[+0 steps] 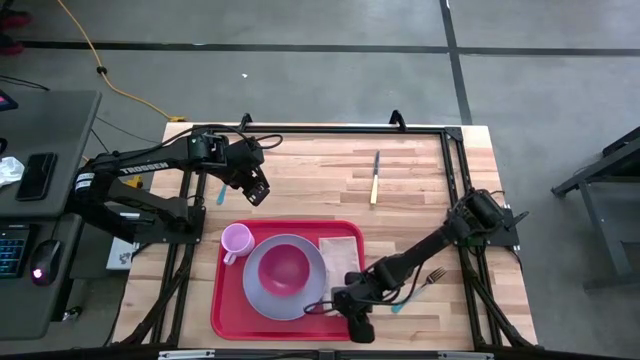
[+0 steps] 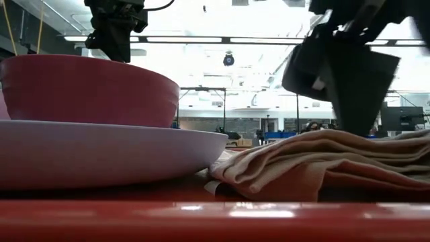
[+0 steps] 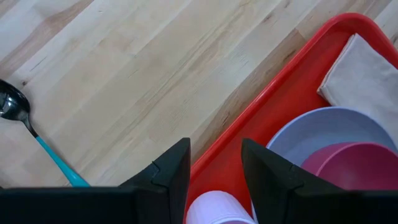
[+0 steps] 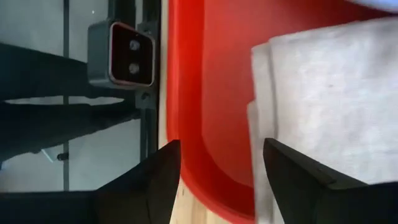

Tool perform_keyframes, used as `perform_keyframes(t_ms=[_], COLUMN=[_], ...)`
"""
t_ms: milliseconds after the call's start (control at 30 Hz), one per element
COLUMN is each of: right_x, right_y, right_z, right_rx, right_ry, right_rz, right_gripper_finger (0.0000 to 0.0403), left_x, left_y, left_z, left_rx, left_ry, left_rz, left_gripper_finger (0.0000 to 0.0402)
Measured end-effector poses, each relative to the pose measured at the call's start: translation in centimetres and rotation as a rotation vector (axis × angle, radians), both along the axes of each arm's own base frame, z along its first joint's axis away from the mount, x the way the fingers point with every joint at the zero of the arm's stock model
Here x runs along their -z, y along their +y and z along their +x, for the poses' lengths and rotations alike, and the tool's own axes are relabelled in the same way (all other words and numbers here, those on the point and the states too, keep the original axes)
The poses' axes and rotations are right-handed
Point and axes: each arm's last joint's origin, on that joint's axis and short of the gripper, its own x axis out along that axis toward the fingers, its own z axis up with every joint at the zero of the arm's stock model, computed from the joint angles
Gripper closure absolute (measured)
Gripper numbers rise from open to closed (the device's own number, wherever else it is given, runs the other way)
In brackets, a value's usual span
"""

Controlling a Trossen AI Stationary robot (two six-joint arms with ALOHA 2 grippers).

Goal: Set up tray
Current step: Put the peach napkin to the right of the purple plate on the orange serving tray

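Observation:
The red tray (image 1: 225, 305) lies at the table's near middle. On it stand a pink cup (image 1: 236, 240) and a lavender plate (image 1: 254, 296) carrying a magenta bowl (image 1: 288, 270). A folded beige napkin (image 1: 340, 255) lies on the tray's right part. My left gripper (image 1: 258, 192) hangs open over bare wood just beyond the tray's far edge, above the cup (image 3: 208, 211). My right gripper (image 1: 358, 322) is open over the tray's near right corner. In its wrist view the tray rim (image 4: 186, 93) and the napkin's edge (image 4: 267, 93) lie between its fingers. In the low view the right gripper (image 2: 342, 74) stands above the napkin (image 2: 322, 161).
A spoon with a teal handle (image 1: 221, 190) lies left of the left gripper. A yellow-handled knife (image 1: 375, 180) lies on the far middle of the table. A teal-handled fork (image 1: 425, 283) lies right of the tray, beside the right arm. Black frame rails border the table.

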Motion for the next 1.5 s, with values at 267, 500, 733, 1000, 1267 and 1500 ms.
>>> perform_keyframes(t_ms=[267,500,733,1000,1267,1500], right_x=[-0.3,-0.5,1.9,2.0,2.1,2.3], right_y=[0.6,1.4,2.4,1.6,1.5,0.9], right_z=[0.1,0.1,0.7,1.4,1.4,1.4], right_rx=[-0.021,-0.009,-0.046,-0.009,0.009,0.025], right_ry=[-0.031,-0.039,0.010,-0.029,-0.055,-0.034], right_rz=[0.046,0.101,0.187,0.153,0.105,0.058], right_gripper_finger=[0.0216,0.0218,0.0219,0.0220,0.0220,0.0220], left_x=[0.0,0.0,0.0,0.0,0.0,0.0], left_y=[0.0,0.0,0.0,0.0,0.0,0.0], left_z=[0.0,0.0,0.0,0.0,0.0,0.0], left_rx=[-0.017,-0.018,-0.021,-0.018,-0.017,-0.014], left_ry=[-0.003,-0.003,-0.004,-0.006,-0.005,-0.005], left_rz=[-0.008,-0.009,-0.014,-0.018,-0.017,-0.016], left_gripper_finger=[0.0227,0.0227,0.0227,0.0227,0.0227,0.0227])
